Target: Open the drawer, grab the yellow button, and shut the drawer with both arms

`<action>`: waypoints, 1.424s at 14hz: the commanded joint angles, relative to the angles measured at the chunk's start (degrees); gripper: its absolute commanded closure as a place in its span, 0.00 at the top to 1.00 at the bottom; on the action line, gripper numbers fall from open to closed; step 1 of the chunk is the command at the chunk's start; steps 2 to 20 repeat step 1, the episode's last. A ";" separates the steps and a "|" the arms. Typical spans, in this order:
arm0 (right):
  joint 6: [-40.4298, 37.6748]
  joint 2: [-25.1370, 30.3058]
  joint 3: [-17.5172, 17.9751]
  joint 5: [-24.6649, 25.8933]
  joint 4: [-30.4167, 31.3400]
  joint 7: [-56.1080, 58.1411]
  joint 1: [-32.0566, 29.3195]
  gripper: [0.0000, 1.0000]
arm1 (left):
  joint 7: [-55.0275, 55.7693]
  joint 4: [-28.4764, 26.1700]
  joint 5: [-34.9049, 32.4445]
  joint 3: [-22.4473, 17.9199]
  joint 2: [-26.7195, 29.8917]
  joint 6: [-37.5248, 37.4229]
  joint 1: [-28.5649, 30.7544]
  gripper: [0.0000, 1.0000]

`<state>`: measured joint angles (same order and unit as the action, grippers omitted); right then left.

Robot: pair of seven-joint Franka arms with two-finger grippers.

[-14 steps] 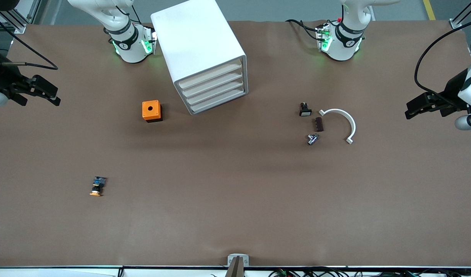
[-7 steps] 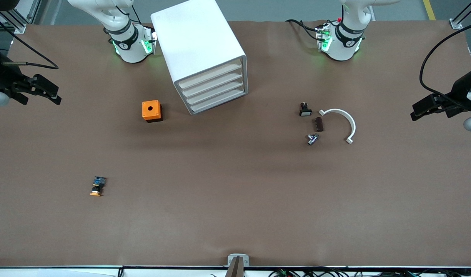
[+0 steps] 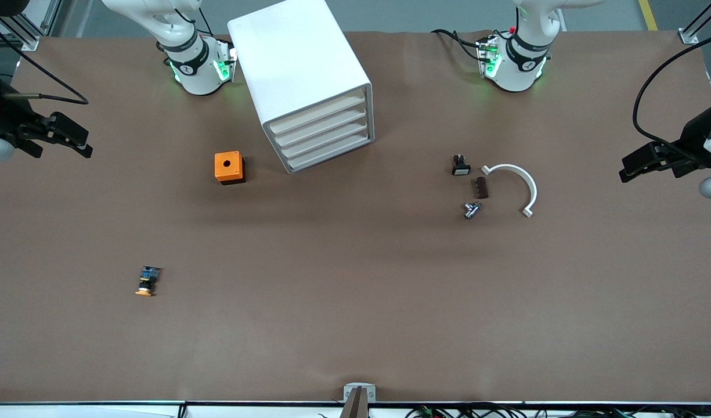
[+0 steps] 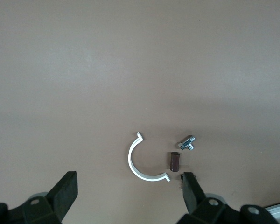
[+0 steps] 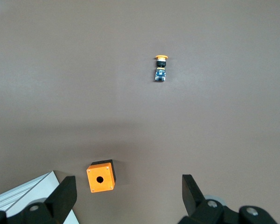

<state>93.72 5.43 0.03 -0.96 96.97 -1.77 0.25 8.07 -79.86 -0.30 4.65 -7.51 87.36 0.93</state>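
Cabinet [image 3: 306,81], tall, white and round-cornered, stands on the brown table [image 3: 355,325] between the two arm bases; its four shallow beige-edged fronts sit flush, with the drawer [image 3: 320,114] uppermost and shut. Right gripper [image 3: 68,139] hangs over the table's edge at the right arm's end, fingers spread wide and holding nothing. Left gripper [image 3: 636,165] hangs over the left arm's end, likewise wide and bare. Orange cube [image 3: 229,167] with a round hole in its top sits just beside the cabinet, toward the right gripper. White half-ring clamp [image 3: 516,184] lies toward the left gripper, with a dark brown block [image 3: 482,187], a black-and-white part [image 3: 460,165] and a shiny metal fitting [image 3: 471,209] close beside it. Button [image 3: 148,280], with orange cap, black body and blue end, lies on its side on open table, nearer the front camera than the cube and well apart from both grippers.
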 commanded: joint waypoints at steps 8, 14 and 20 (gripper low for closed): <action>-0.56 0.98 -0.12 -0.53 0.32 -0.51 0.28 1.00 | -0.52 -0.73 0.91 -0.17 0.83 0.53 -0.05 0.99; -0.56 0.98 -0.12 -0.53 0.32 -0.51 0.28 1.00 | -0.52 -0.73 0.91 -0.17 0.83 0.53 -0.05 0.99; -0.56 0.98 -0.12 -0.53 0.32 -0.51 0.28 1.00 | -0.52 -0.73 0.91 -0.17 0.83 0.53 -0.05 0.99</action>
